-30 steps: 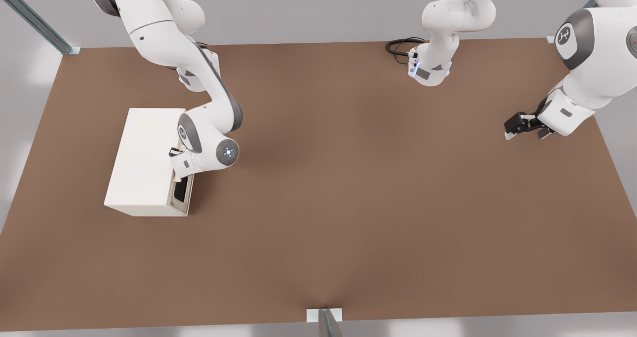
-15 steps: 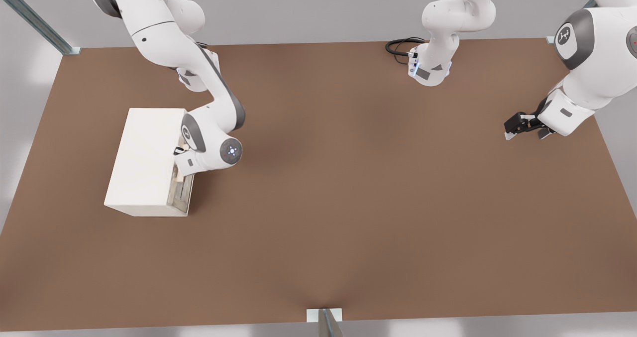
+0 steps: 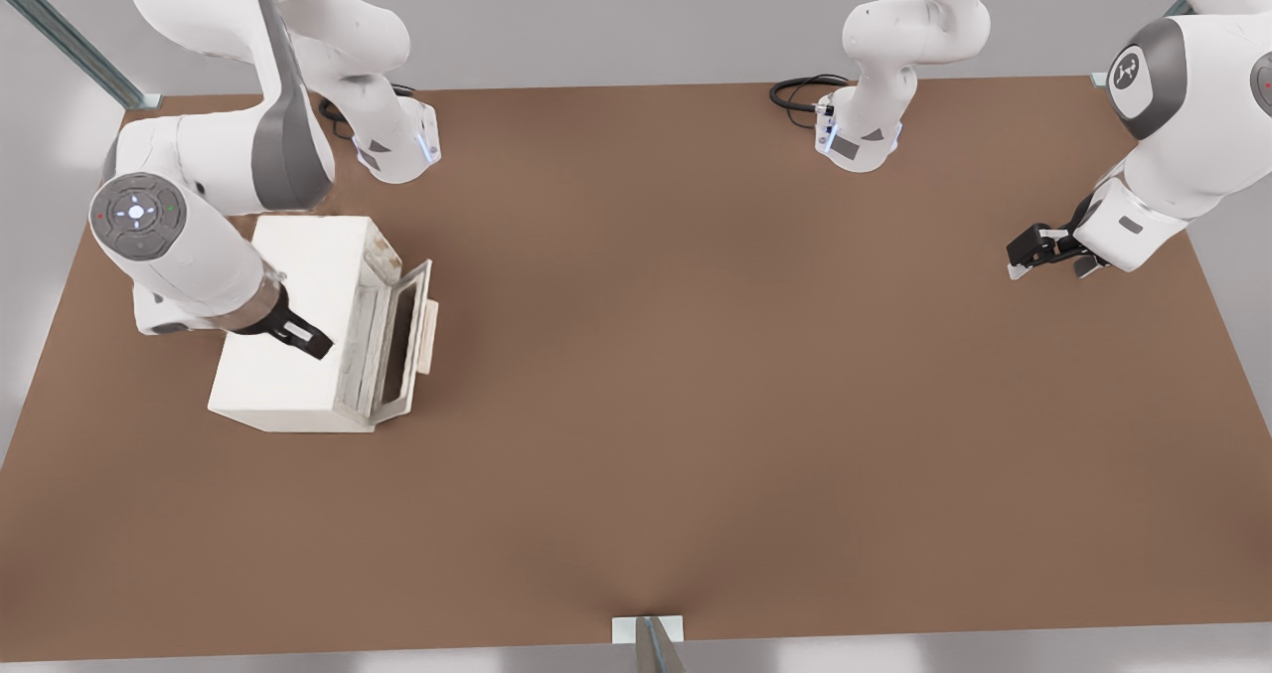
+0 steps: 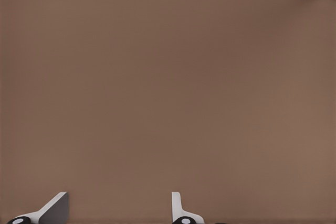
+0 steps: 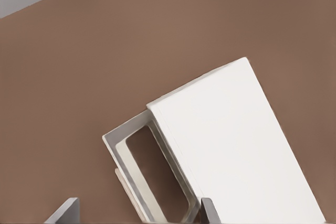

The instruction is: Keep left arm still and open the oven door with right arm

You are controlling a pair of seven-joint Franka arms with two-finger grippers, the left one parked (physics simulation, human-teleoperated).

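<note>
The cream oven [image 3: 298, 255] stands on the brown table at the front view's left. Its oven door [image 3: 402, 350] hangs partly open, tipped outward at the top, with the dark window and the tan handle [image 3: 428, 335] facing the front view's right. My right arm's gripper [image 3: 296, 335] hovers above the oven's top, apart from the door and handle. The right wrist view looks down on the oven [image 5: 236, 150], the ajar door [image 5: 123, 145] and the handle [image 5: 128, 192]. The gripper [image 5: 137, 213] is open there, fingers wide apart and holding nothing.
The right arm's base [image 3: 397, 146] stands behind the oven. The parked left arm's gripper [image 3: 1043, 251] hangs low at the front view's right, with its base [image 3: 860, 141] and a black cable [image 3: 800, 91] at the back. A metal bracket [image 3: 648, 633] marks the near table edge.
The gripper has come off the handle and swung up and to the front view's left, over the oven. The door has gone from nearly shut to partly open.
</note>
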